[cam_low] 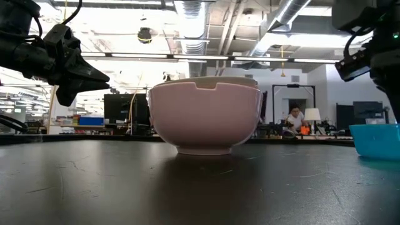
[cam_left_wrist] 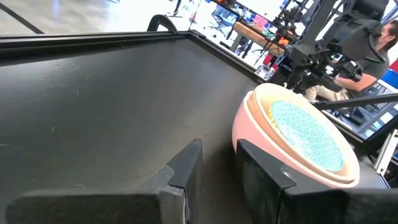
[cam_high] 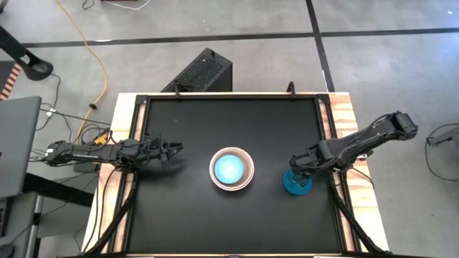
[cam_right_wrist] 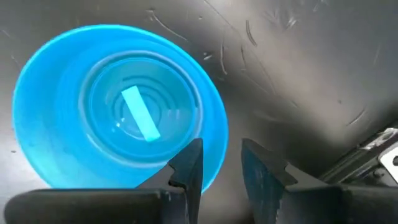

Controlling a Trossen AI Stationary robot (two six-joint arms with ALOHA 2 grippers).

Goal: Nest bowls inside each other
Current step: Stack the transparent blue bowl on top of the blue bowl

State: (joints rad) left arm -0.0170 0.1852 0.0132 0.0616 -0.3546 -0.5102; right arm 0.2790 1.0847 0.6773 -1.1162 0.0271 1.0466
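Right end effector [cam_right_wrist: 219, 167] sits at the rim of the bright cyan-blue bowl [cam_right_wrist: 118, 102], one finger [cam_right_wrist: 189, 168] inside the rim, the other outside it over the tabletop [cam_right_wrist: 298, 81], open around the bowl's wall, not yet closed on it. In the high view the right end effector [cam_high: 295, 169] is right over that cyan-blue bowl [cam_high: 297, 183], which rests on the tabletop [cam_high: 179, 215] near the right of the nested stack, apart from it. In the low view the cyan-blue bowl [cam_low: 377, 139] rests flat on the surface, upright, with the right arm above it.

Nested stack [cam_high: 232, 170]: pink outer bowl [cam_low: 205, 119], a paler bowl rim inside it, and a light blue bowl [cam_left_wrist: 307, 135] innermost. It stands upright about mid-tabletop.

Left end effector [cam_high: 175, 149] is to the left of the nested stack, not touching it, holding nothing. Its fingers [cam_left_wrist: 186, 171] stand slightly spread, empty gap between them, pointed toward the stack. In the low view the left end effector [cam_low: 94, 78] hangs above the tabletop, clear of the pink outer bowl.

Room behind in the low view: a person [cam_low: 292, 120] seated far beyond the stack.
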